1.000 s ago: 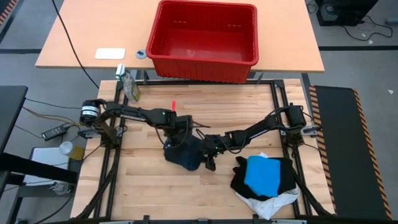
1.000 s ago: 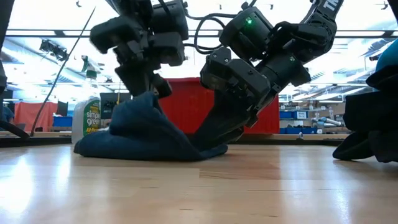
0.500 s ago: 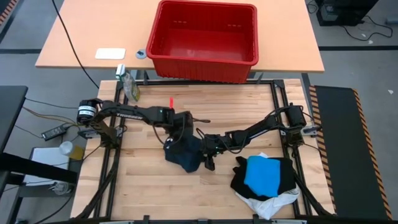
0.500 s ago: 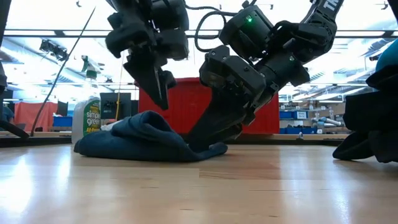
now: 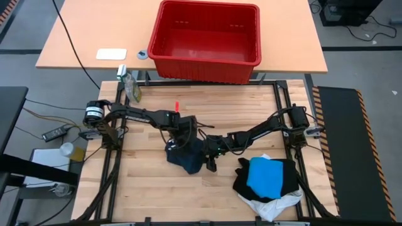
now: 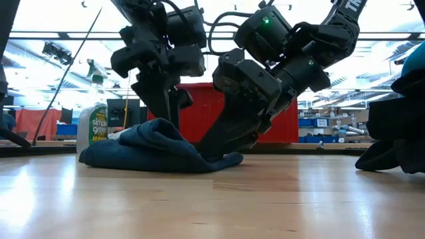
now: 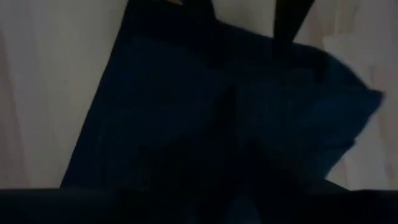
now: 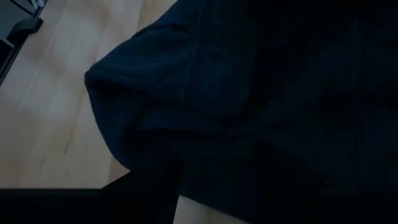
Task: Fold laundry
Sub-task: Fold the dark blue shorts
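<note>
A dark blue garment [image 5: 184, 158] lies crumpled in a low heap at the table's middle, resting on the wood [image 6: 146, 149]. My left gripper [image 6: 171, 116] hangs open over the heap's far part, fingers pointing down, its tips right at the top fold. My right gripper [image 6: 222, 149] slants down from the right onto the heap's right end, and its two fingers stand apart. A black garment [image 5: 286, 179] lies at the near right, with a bright blue one [image 5: 269, 176] on top of it and a white one [image 5: 273, 204] under its near edge. My left gripper's fingertips [image 6: 167, 121] stand at the heap's top fold; I cannot tell whether they touch it. My right gripper's open fingers [image 7: 291, 22] rest on the garment's right edge [image 6: 229, 158], slanting down from the table's right. That edge lies flat on the wood under them.
A red basket [image 5: 207, 66] stands on the far table behind the work table. A spray bottle [image 5: 130, 85] stands at the far left corner, and a white card [image 5: 111, 54] lies beyond it. Bare wood shows along the near edge and on the left.
My left gripper has opened and let go of the garment's raised peak, gone up a little, then come back down over the heap. The peak has dropped into a low rounded hump, while the garment's right end has stayed under my right gripper.
</note>
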